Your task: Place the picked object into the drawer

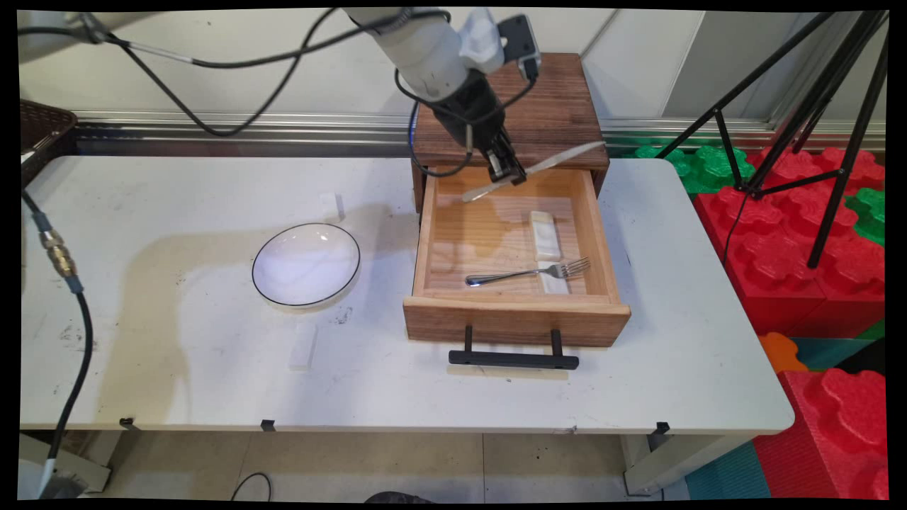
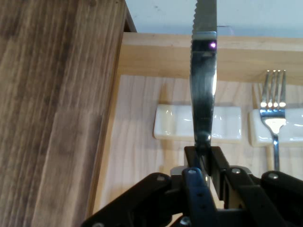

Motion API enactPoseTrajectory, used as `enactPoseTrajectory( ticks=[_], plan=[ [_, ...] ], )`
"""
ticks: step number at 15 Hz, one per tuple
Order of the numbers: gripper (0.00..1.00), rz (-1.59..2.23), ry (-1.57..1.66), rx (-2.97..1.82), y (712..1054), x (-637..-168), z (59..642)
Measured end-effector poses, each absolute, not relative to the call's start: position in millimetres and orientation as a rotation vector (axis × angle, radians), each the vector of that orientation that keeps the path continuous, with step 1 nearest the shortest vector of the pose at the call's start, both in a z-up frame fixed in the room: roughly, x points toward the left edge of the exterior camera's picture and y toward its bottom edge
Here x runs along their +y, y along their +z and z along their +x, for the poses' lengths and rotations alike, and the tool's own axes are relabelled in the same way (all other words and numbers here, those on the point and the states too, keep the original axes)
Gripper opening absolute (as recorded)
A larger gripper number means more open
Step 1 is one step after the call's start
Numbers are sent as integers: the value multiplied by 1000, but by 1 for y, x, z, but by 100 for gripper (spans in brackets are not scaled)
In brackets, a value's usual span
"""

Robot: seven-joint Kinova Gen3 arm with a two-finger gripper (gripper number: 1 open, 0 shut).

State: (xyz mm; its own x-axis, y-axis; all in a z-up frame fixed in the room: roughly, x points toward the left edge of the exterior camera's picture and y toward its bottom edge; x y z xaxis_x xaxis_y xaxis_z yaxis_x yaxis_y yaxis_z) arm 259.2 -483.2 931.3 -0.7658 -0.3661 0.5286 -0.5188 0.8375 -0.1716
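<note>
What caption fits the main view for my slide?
Gripper holds a table knife over the open wooden drawer, where a fork lies across a white rest.

My gripper clamps a knife above the open wooden drawer, where a fork lies across a white rest; a plate sits left.

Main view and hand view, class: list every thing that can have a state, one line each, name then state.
gripper: shut on the knife, above the drawer's back end.
knife: held off the wood, tilted, blade up to the right.
drawer: pulled open.
fork: lying in the drawer, tines on a white rest.
white rest: lying in the drawer, bare.
plate: on the table, empty.
</note>
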Motion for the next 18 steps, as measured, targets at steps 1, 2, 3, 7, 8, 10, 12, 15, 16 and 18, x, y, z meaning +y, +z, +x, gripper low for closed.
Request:
enactPoseTrajectory(
  ticks=[1,2,3,7,8,10,12,15,16,18],
  plan=[
    [0,646,416,-2531,923,-488,259],
    [0,641,407,-2533,916,-493,259],
    [0,637,403,-2535,911,-495,259],
    [0,604,376,-2551,878,-511,266],
    [0,601,371,-2554,874,-512,267],
    [0,590,357,-2562,864,-515,271],
    [0,580,342,-2570,854,-517,274],
    [0,565,321,-2583,843,-517,278],
    [0,562,317,-2586,841,-517,279],
    [0,557,308,-2591,836,-517,281]
  ],
)
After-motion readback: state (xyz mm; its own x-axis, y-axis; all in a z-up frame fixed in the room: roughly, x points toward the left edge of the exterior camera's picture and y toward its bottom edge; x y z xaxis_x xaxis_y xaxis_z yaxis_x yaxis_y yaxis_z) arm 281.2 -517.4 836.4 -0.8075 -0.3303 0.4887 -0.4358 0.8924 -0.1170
